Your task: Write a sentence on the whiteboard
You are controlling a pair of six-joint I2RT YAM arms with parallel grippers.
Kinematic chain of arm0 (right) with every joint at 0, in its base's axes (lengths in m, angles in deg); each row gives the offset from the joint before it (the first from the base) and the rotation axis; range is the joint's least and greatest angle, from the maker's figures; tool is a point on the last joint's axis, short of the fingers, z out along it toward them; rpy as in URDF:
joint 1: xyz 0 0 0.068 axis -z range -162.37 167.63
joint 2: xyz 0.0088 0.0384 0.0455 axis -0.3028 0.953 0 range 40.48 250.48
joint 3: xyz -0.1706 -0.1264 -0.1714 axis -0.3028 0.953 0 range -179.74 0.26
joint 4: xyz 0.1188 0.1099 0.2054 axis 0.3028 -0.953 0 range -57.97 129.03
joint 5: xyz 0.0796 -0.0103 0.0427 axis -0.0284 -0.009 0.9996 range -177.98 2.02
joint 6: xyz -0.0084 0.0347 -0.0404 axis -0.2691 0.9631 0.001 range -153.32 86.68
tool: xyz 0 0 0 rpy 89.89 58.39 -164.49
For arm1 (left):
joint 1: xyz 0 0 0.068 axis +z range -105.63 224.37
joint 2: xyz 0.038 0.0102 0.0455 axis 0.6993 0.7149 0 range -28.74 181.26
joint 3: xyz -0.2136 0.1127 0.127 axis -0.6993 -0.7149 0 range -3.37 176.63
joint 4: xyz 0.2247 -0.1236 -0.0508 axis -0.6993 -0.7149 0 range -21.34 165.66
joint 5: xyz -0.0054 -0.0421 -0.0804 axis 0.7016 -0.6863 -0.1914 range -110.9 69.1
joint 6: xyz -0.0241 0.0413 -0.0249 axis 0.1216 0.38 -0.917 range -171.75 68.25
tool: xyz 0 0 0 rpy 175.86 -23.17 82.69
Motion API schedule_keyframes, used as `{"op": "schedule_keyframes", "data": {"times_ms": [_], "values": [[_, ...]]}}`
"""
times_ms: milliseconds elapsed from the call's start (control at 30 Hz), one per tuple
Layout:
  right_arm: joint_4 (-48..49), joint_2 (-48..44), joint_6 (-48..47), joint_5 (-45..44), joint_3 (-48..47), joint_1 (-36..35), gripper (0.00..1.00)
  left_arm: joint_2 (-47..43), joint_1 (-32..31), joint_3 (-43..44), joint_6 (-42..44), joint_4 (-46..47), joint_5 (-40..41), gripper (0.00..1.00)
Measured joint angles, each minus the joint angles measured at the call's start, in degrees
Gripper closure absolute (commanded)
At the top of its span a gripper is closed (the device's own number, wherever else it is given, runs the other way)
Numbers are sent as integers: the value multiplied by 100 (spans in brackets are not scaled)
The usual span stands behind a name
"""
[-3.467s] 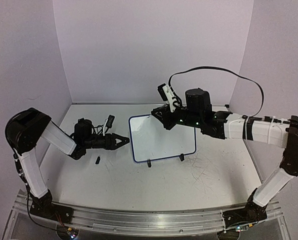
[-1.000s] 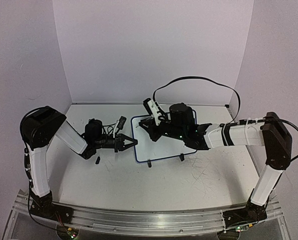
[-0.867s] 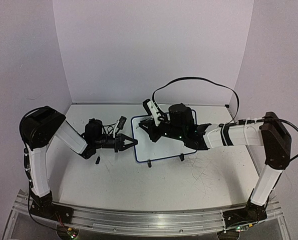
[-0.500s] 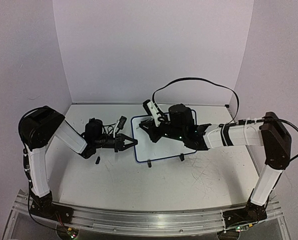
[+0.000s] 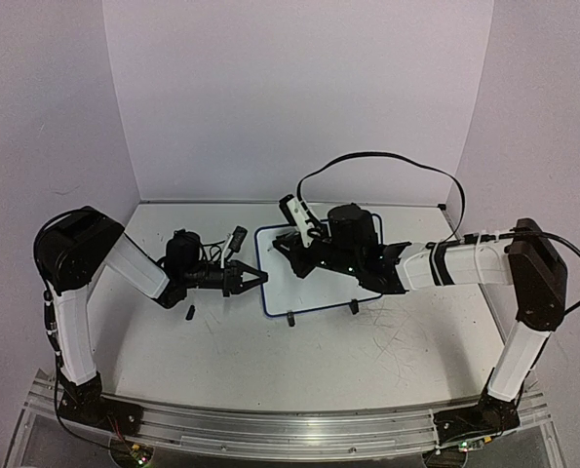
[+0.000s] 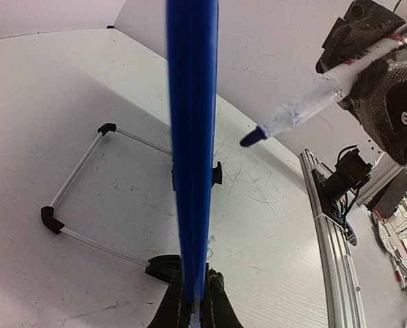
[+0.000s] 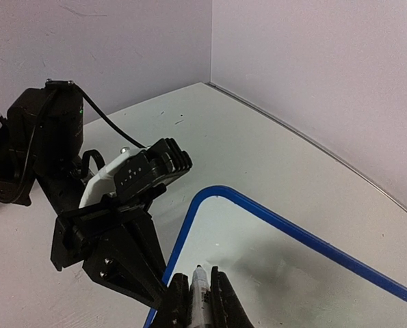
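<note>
I am clamping my left gripper [image 5: 257,278] tight on the left edge of the whiteboard [image 5: 319,285], my fingers pinching its thin, glossy blue frame. The frame is running edge-on straight up my left wrist view. The one whiteboard is sitting mid-tabletop, toward the back wall. Its smooth white face is showing rounded corners, and it is resting on two small black feet [image 5: 290,318] at its near edge. A thin wire stand [image 6: 76,171] with black corner caps is lying beside the frame.

My right gripper [image 5: 286,246] is squeezing together on one marker [image 7: 199,277], a slim pale barrel with a dark blue tip. The tip is hanging just inside the board's far-left corner. I cannot tell whether it is touching.

One small black piece [image 5: 189,312] is lying near my left arm. The tabletop [image 5: 270,375] is looking matte white and finely scratched. Plain lilac walls [image 5: 299,97] are closing it in on three sides, and a ribbed aluminium rail [image 5: 290,431] is lining the near edge.
</note>
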Motion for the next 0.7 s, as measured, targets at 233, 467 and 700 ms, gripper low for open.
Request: {"op": "schedule_keyframes", "data": {"times_ms": [233,467,700], "values": [[0,0,-20,30,0,-11,100,-2,-7,47,23,-101,-1,100],[0,0,-18,55,0,-33,100,-44,-33,49,70,-196,46,100],[52,0,-18,-26,20,-33,100,-71,-48,76,145,-286,57,100]]}}
